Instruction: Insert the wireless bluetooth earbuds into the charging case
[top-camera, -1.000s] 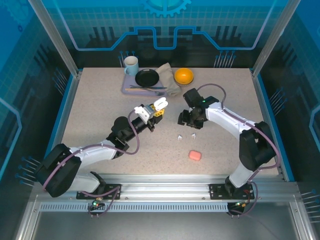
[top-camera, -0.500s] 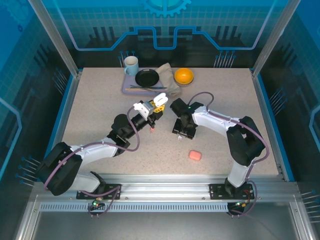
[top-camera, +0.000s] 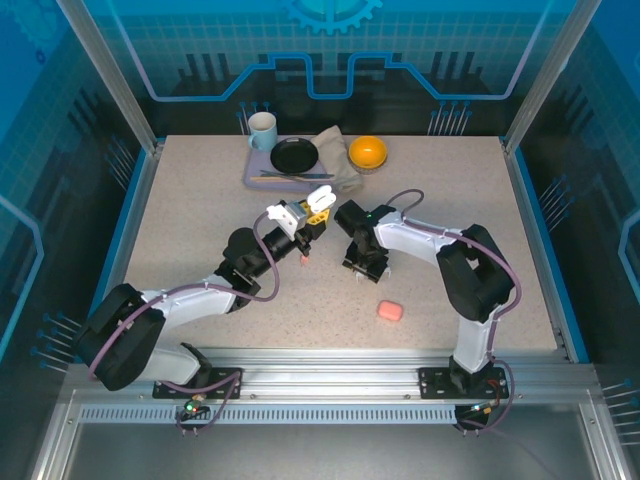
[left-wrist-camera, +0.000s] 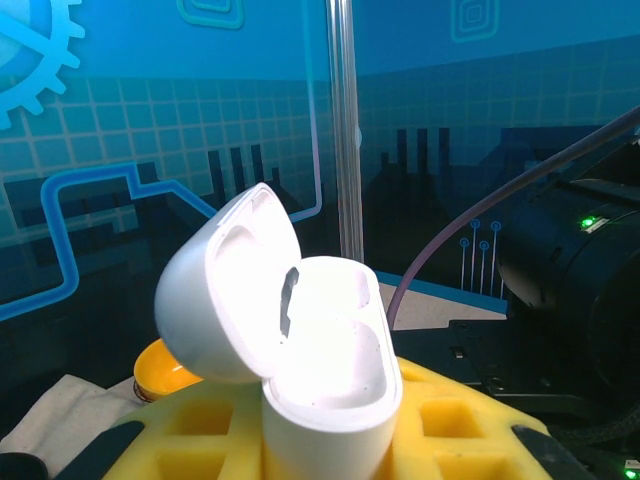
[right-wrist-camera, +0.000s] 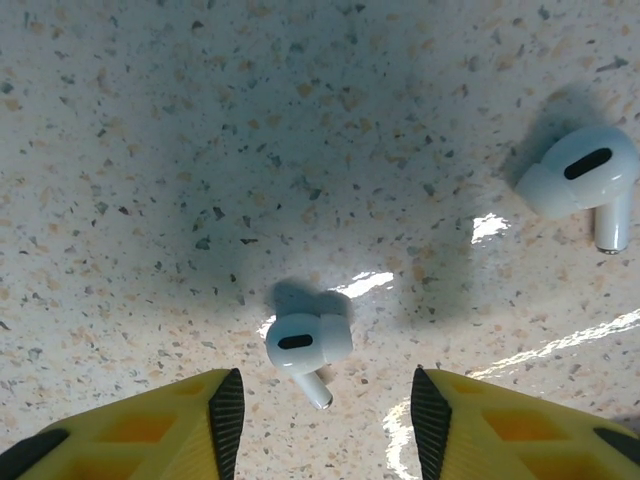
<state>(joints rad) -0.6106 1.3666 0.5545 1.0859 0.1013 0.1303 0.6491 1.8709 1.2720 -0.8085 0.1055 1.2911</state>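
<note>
My left gripper (top-camera: 310, 214) is shut on the white charging case (top-camera: 320, 198), held in the air at mid-table. In the left wrist view the case (left-wrist-camera: 330, 380) stands upright between yellow pads (left-wrist-camera: 470, 430), its lid (left-wrist-camera: 220, 290) swung open and both sockets empty. My right gripper (top-camera: 362, 264) points straight down at the table just right of it. Its jaws (right-wrist-camera: 328, 425) are open, astride a white earbud (right-wrist-camera: 306, 347) that lies loose on the speckled top. A second white earbud (right-wrist-camera: 580, 180) lies farther off to the right.
A salmon-pink case (top-camera: 390, 311) lies closed near the front, right of centre. At the back stands a tray (top-camera: 252, 178) with a mug (top-camera: 262, 130), a black bowl (top-camera: 294, 155) and a cloth (top-camera: 338, 170), with an orange bowl (top-camera: 367, 152) beside it.
My right gripper has swung left and down over the white earbuds, its jaws narrowing a little. The left arm carried the open case slightly up, then held still.
</note>
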